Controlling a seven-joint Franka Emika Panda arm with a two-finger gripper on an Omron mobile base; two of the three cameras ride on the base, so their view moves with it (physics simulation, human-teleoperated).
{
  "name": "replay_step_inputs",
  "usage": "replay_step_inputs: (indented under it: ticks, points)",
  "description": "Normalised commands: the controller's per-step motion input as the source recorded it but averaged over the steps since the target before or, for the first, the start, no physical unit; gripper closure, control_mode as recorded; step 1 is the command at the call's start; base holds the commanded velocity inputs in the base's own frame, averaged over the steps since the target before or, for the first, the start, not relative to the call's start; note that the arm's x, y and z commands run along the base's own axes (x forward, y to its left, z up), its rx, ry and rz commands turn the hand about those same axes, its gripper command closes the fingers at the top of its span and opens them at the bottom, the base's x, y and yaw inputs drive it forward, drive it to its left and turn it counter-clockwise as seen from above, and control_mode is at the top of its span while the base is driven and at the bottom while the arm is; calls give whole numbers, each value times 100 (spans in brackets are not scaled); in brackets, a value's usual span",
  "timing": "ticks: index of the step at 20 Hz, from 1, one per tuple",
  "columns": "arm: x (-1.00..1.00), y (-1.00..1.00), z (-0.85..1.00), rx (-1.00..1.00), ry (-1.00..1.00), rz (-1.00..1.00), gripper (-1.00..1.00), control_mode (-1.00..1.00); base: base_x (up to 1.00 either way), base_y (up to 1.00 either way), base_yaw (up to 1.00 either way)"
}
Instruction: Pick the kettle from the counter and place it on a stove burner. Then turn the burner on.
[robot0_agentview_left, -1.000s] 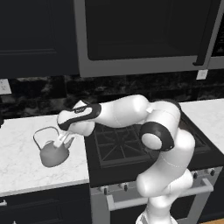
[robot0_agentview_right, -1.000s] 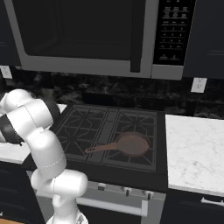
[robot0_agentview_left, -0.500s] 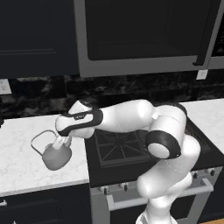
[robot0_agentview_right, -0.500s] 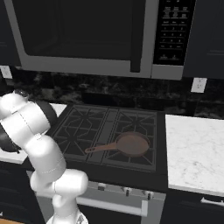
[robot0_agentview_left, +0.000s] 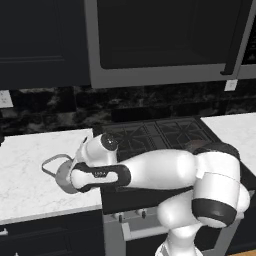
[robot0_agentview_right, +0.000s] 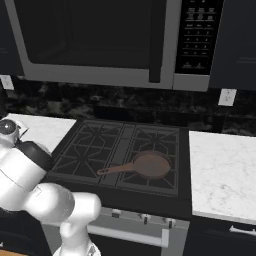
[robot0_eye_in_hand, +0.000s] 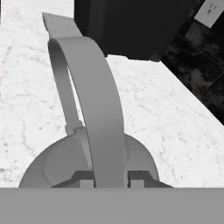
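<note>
The grey kettle (robot0_agentview_left: 64, 176) hung tilted from the gripper above the white marble bench (robot0_agentview_left: 30, 170), near its front edge and close to the end that met the black cooktop (robot0_agentview_right: 120, 152). The fingers (robot0_eye_in_hand: 111, 178) were clamped on the kettle's arched handle (robot0_eye_in_hand: 94, 109), one on each side of the band. A brown frying pan (robot0_agentview_right: 150, 165) lay on a front stove burner (robot0_agentview_right: 147, 167), its handle pointing toward the bench.
</note>
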Motion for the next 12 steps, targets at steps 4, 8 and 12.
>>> replay_step_inputs:
  ticks: [4,8,12]
  points:
    - [-36,-43,54,2,-29,-23,100,-100,0,0,0]
    - [-19,-55,62,8,-17,-26,100,-100,0,0,0]
    - [-2,-54,80,11,-4,-25,100,-100,0,0,0]
